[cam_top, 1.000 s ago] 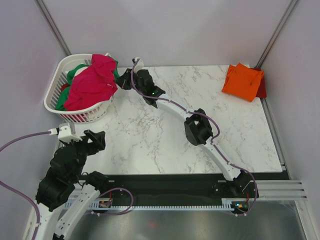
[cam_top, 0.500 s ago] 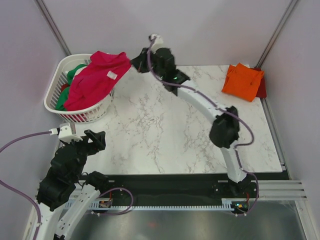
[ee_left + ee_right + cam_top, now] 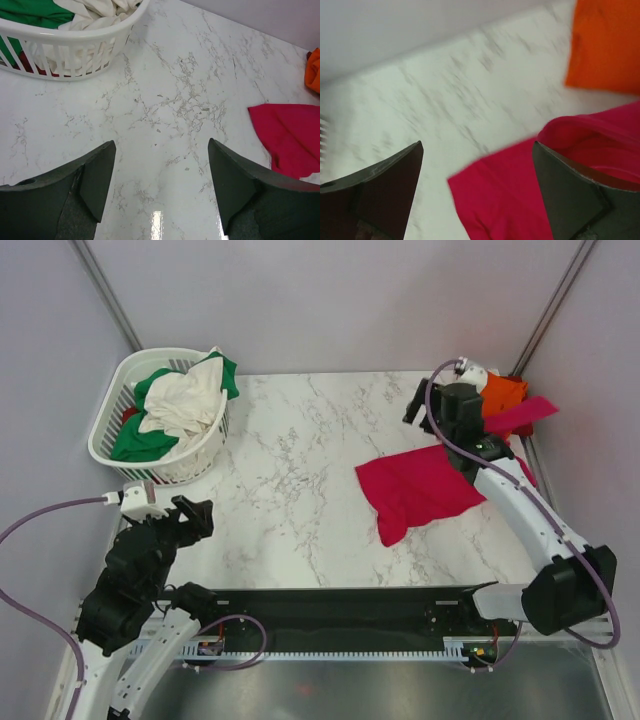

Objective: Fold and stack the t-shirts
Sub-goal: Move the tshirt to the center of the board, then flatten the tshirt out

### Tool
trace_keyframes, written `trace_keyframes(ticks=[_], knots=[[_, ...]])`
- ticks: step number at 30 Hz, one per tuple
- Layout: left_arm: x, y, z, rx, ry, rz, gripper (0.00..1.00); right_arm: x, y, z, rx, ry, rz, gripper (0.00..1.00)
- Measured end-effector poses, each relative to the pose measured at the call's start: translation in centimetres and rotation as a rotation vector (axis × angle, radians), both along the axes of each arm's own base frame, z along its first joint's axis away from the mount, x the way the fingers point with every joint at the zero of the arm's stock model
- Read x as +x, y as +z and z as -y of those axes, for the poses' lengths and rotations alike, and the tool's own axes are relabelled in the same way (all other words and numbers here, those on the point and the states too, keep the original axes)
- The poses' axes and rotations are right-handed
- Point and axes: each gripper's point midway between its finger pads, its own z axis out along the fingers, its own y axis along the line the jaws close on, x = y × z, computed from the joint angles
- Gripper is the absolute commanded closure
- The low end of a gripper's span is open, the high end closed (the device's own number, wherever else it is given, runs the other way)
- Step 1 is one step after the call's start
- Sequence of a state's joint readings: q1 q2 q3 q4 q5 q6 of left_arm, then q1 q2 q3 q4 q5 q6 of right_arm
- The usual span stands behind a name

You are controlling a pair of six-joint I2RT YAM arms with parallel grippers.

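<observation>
On the table point(image 3: 290, 500), at its far left corner, sits the basket point(image 3: 105, 440), with a cream shirt point(image 3: 185, 400) heaped over a green shirt point(image 3: 135, 445) inside it. Across the table's right half lies the pink shirt point(image 3: 420, 490), loose and rumpled, not yet folded. Its long axis runs slantwise from the table's near middle up toward the far right corner, where a narrow strip of it reaches over the orange shirt point(image 3: 503, 390), which lies folded in that corner.

Over the far right part of the table hangs the right gripper point(image 3: 476, 150), jaws spread wide with nothing between them. In its wrist view a fold of pink cloth shows right beside one finger; whether it touches that finger I cannot tell. Most of the shirt lies below this gripper and toward the table's near side.

At the table's near left corner the left gripper point(image 3: 160, 150) is also wide open and empty, well apart from the pink shirt. The right arm is plainly nearer, so flattening the shirt probably starts at its far right end.
</observation>
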State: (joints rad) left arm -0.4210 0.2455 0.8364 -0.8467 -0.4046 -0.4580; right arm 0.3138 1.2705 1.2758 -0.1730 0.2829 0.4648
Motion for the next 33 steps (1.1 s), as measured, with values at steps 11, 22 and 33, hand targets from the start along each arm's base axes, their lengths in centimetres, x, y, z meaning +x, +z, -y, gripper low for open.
trace_keyframes(ticks=[11, 22, 33], knots=[[3.5, -3.0, 4.1, 0.050, -0.127, -0.241, 0.24, -4.8, -12.0, 5.2, -0.223, -0.121, -0.389, 0.02], [7.2, -14.0, 20.8, 0.165, -0.503, -0.654, 0.19, -8.7, -11.6, 6.6, -0.195, -0.140, -0.395, 0.02], [14.7, -18.8, 38.9, 0.036, -0.740, -0.668, 0.15, -12.5, -8.5, 5.2, -0.097, -0.027, -0.321, 0.02]])
